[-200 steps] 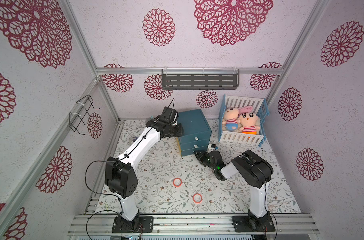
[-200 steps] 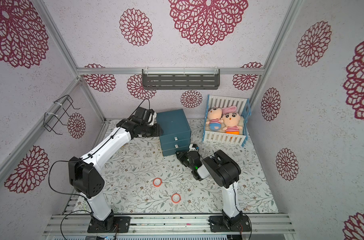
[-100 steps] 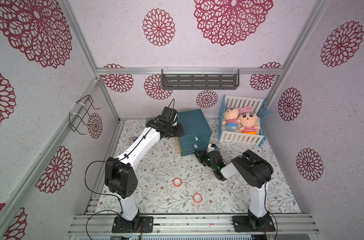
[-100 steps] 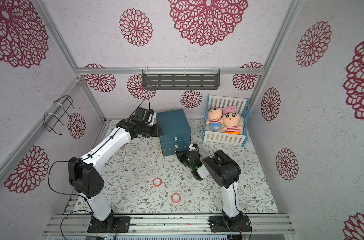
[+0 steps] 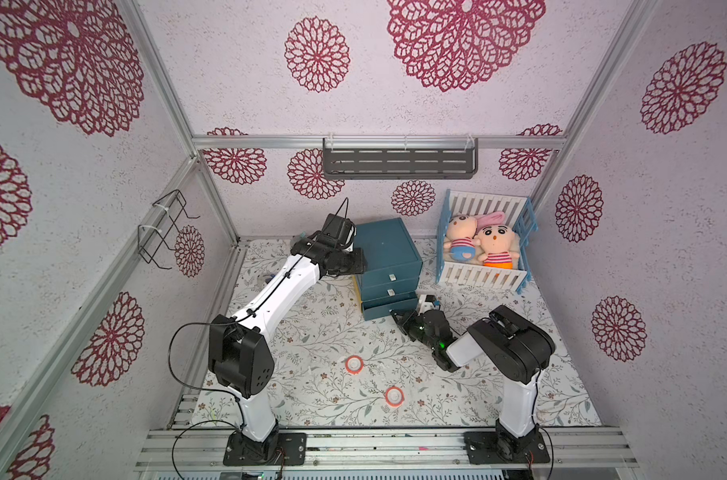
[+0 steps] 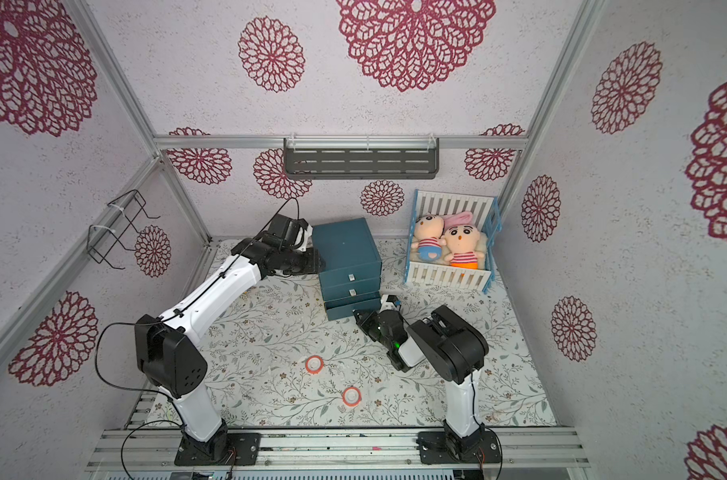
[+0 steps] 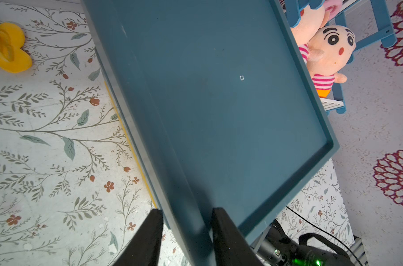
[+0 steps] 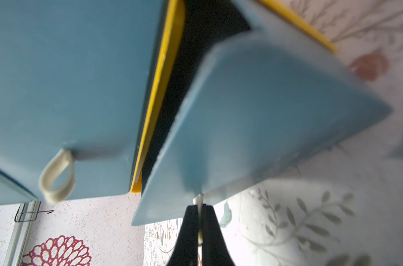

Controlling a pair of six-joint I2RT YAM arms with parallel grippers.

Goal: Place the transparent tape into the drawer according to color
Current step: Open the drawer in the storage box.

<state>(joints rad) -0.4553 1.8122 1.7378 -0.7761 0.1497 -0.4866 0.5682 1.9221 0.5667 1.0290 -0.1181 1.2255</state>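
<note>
Two red-orange transparent tape rings [image 5: 354, 365] [image 5: 394, 395] lie flat on the floral mat in front of the teal drawer cabinet [image 5: 384, 245]; both top views show them [image 6: 314, 364] [image 6: 351, 395]. The bottom drawer [image 5: 388, 309] stands slightly out, with a dark gap behind its front [image 8: 265, 115]. My right gripper [image 8: 199, 211] [image 5: 395, 313] is shut on that drawer's white pull loop [image 8: 200, 198]. My left gripper [image 7: 186, 221] [image 5: 355, 259] is part open across the raised rim of the cabinet top [image 7: 219, 103], one finger on each side. The drawers' insides are hidden.
A blue and white crib [image 5: 484, 274] with two plush dolls stands right of the cabinet. A yellow toy [image 7: 7, 48] lies on the mat left of the cabinet. A dark shelf [image 5: 399, 160] hangs on the back wall and a wire rack [image 5: 164, 228] on the left wall.
The right gripper has closed fully onto the pull loop. The right arm has shifted slightly; neither the left arm nor the tape rings have visibly shifted.
</note>
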